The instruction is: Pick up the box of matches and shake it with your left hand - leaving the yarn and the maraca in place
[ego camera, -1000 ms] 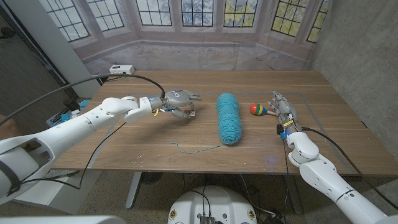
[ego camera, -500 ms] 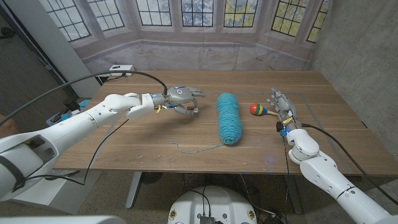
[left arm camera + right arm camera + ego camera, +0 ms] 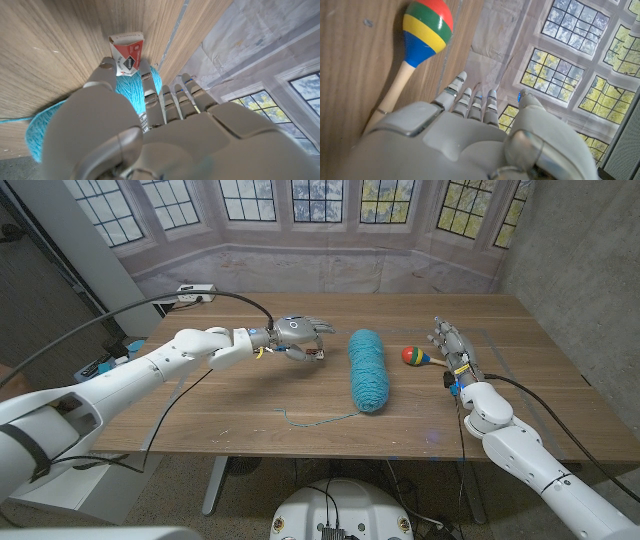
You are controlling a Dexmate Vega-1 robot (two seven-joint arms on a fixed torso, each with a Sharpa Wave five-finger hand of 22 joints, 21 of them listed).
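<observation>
The wooden table (image 3: 300, 395) is carrying everything, and the biggest item on it, the teal yarn (image 3: 368, 369), is lying lengthwise in the middle with a loose strand trailing off to the left. Left of the yarn, the left hand (image 3: 299, 338) is hovering above the tabletop, and the left wrist view is showing the box of matches (image 3: 126, 53) pinched between thumb and a fingertip (image 3: 106, 65) while the other fingers are reaching out straight. So the box is up in that hand, just beside the yarn's far end. Over on the right, the right hand (image 3: 450, 348) is waiting with fingers straight and slightly apart, holding nothing, close to the maraca (image 3: 413, 357), which is lying on the table between it and the yarn. By the look of it, the pick-up is done and the shake is still to come; the next move is calling for short wrist flicks with a firm pinch, kept clear of the yarn
</observation>
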